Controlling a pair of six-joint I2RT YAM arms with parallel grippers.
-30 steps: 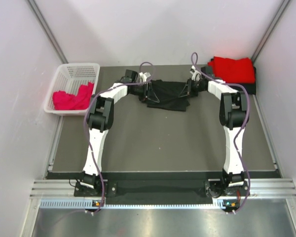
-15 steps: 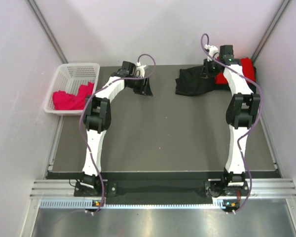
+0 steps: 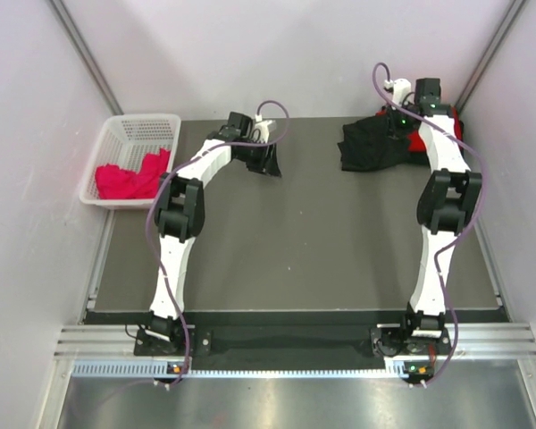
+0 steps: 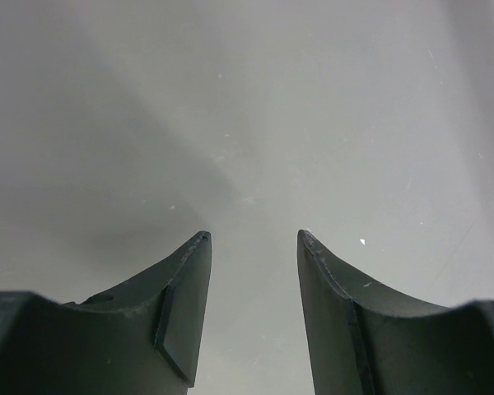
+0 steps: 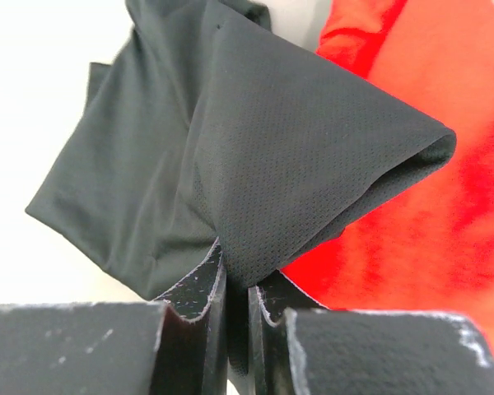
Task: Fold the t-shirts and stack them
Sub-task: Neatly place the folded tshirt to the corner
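A folded black t-shirt [image 3: 368, 144] hangs at the back right of the table, pinched by my right gripper [image 3: 400, 127], which is shut on a fold of the cloth [image 5: 313, 156]. Its right part lies over a bright red t-shirt [image 3: 447, 125] that fills the right side of the right wrist view [image 5: 445, 164]. My left gripper [image 3: 270, 159] stands open at the back middle, with bare table between its fingers [image 4: 185, 313]. A pink-red t-shirt [image 3: 129, 177] lies bunched in the basket.
A white plastic lattice basket [image 3: 143, 130] stands at the back left, on the table's dark surface [image 3: 295, 241]. White walls close in the back and both sides. Purple cables loop above both wrists.
My right gripper has carried the black t-shirt from the back middle to the right, onto the red one. My left gripper has let go of it and stays open near the back middle.
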